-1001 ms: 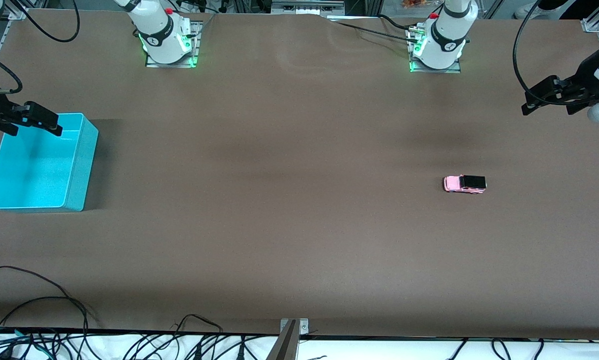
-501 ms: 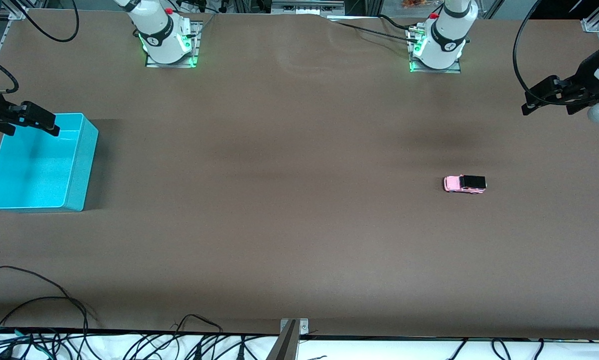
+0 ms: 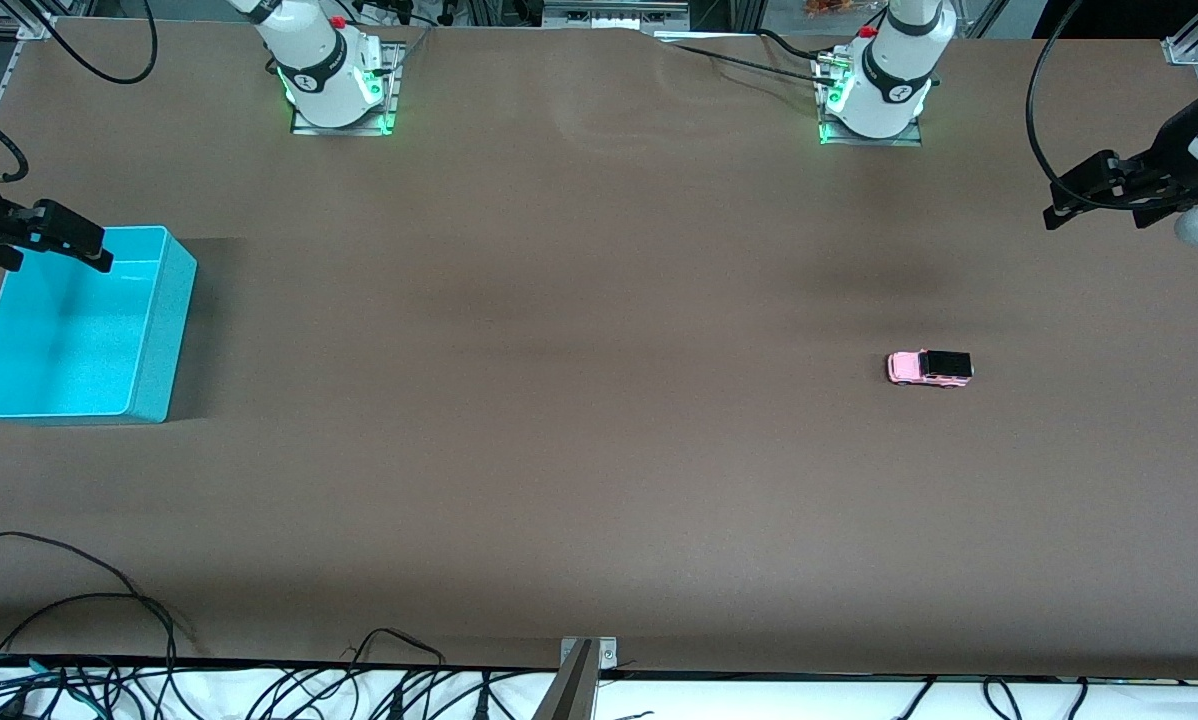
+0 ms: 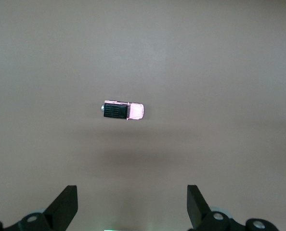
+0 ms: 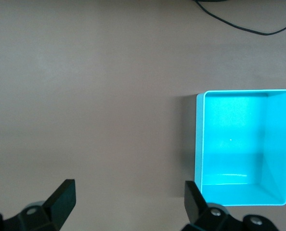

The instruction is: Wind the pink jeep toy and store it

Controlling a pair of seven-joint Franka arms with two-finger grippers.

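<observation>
The right end effector (image 3: pixel 94 255) is hanging over the turquoise bin (image 3: pixel 154 330) at the right arm's end of the counter (image 3: pixel 559 400), fingers spread wide and holding nothing. The pink jeep toy (image 3: pixel 929 367) is sitting toward the left arm's end. The left end effector (image 3: pixel 1059 212) is hovering above the counter there, wide open and empty.

Turquoise bin (image 3: pixel 154 330) on brown table (image 3: pixel 559 400), cables (image 3: pixel 109 680) along edge

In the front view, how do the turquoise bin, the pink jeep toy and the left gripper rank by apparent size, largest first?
1. turquoise bin
2. left gripper, though raised, so nearer the camera
3. pink jeep toy
</observation>
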